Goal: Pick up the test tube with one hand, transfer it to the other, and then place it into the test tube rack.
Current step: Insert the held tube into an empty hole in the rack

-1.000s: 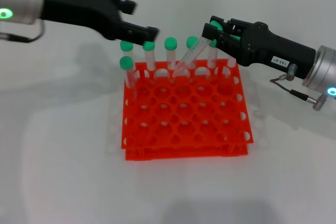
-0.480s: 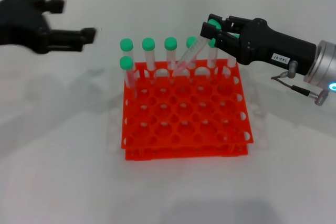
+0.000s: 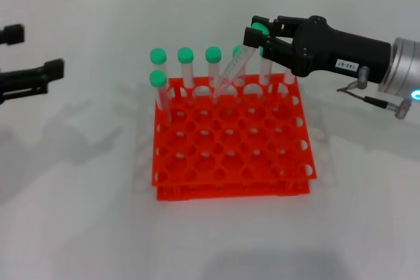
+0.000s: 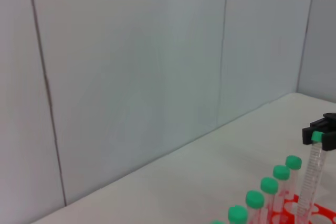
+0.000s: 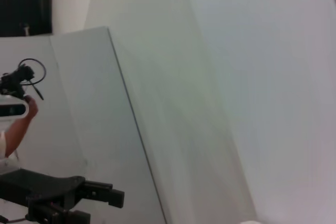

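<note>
The test tube (image 3: 233, 69) is clear with a green cap. It leans, with its lower end at the back row of the orange-red test tube rack (image 3: 231, 162). My right gripper (image 3: 257, 36), the one with the white label, is shut on the tube's capped end, above the rack's back right. The left wrist view also shows the tube (image 4: 313, 174) held in those fingers (image 4: 320, 132). My left gripper (image 3: 39, 50) is open and empty at the far left, well away from the rack.
Several other green-capped tubes (image 3: 186, 63) stand upright in the rack's back row and left side. The rack's front rows of holes hold nothing. The rack stands on a white table (image 3: 79, 214), and a white wall runs behind it.
My left gripper has drawn back from above the back row of tubes to the far left. My right gripper has held the tilted tube and shifted slightly up and left.
</note>
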You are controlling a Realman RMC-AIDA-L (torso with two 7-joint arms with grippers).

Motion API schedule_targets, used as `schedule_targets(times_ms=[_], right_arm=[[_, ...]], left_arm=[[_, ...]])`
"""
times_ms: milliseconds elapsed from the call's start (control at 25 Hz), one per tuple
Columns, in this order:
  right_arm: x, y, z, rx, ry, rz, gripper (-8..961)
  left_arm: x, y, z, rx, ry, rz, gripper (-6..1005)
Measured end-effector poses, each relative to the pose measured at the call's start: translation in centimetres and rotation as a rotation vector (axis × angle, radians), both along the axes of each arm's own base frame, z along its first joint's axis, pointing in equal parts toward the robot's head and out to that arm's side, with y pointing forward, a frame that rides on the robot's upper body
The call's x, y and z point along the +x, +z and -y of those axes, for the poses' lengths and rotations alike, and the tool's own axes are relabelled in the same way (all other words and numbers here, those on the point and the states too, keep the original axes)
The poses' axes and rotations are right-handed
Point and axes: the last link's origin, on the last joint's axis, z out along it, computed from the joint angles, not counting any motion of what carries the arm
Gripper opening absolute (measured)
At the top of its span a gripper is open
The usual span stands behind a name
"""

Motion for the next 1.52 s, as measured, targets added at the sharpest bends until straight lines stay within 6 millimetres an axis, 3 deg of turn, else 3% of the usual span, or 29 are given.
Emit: schedule_targets(times_ms=[200, 680, 1080, 1520], right_arm=[[-0.6, 0.6, -0.5, -0.007, 0.024, 0.013, 259], [-3.2, 1.0, -1.6, -0.042, 0.098, 0.105, 259], [-5.1, 0.7, -2.5, -0.040, 0.139, 0.218, 258], [-6.9, -0.6, -3.0, -0.077, 0.160, 0.292, 258]], left_arm=[[-2.8, -0.6, 1.0, 0.012, 0.013, 0.037, 893], [-10.2, -4.8, 3.4, 0.080, 0.006, 0.129, 893], [-11.8, -7.0, 4.3, 0.082, 0.015, 0.146, 893], [-12.0, -7.1, 4.5, 0.084, 0.013, 0.146, 893]])
